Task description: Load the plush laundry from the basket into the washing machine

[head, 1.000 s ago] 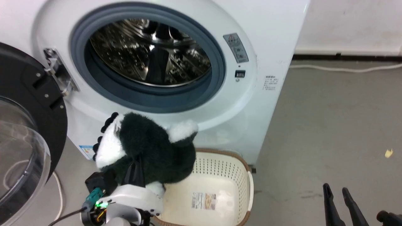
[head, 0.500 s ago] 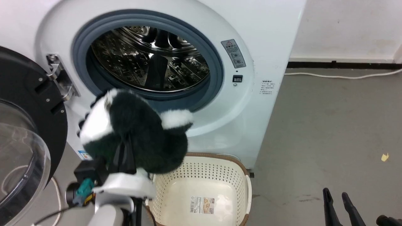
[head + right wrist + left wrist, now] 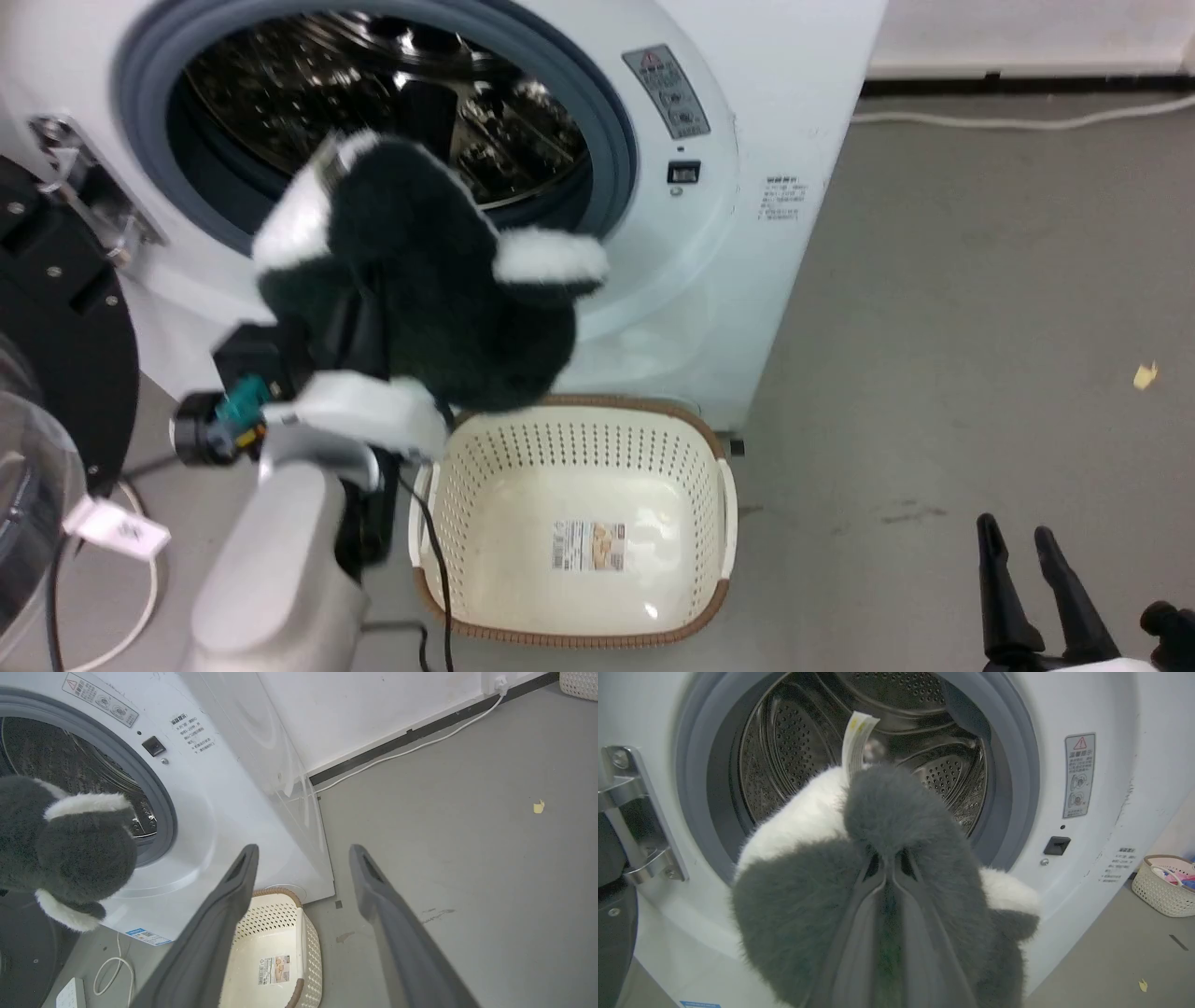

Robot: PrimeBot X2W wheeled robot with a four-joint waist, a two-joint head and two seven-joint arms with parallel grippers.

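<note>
Fingers of the left gripper (image 3: pixel 889 863) are pinched narrow, tips buried in the plush laundry (image 3: pixel 798 896), so it's clamped on that. 1 item, black fur w/ 2 white patches showing in the head view. It hangs in the air right at the mouth of the washing machine (image 3: pixel 747 93), above the basket (image 3: pixel 560 403), just outside the drum (image 3: pixel 794 742). Right gripper (image 3: pixel 301 851): 2 fingers spread wide, holding nothing, high over the floor (image 3: pixel 980 327), well apart from the machine.

Baskets: 2. The near one sits against the machine front, 1 label (image 3: pixel 593 546) on its btm, print too small to read. The 2nd basket (image 3: pixel 1164 891) is far off, cut by the frame edge, coloured bits inside, can't tell what.

Writing: 1 white tag (image 3: pixel 857 742) sticks up off the plush, print blurred. Machine front has 1 warning sticker (image 3: pixel 667 93) w/ red triangle, 1 small text block (image 3: pixel 782 198), 1 blue sticker (image 3: pixel 145 936) low down. None legible.

Door (image 3: pixel 56 317) is swung open on the left, black frame, glass cut off at the edge. In the head view the fur hides most of the left fingers. 1 yellow scrap (image 3: pixel 1145 375) on the floor, 1 white cable (image 3: pixel 1027 121) along the skirting.
</note>
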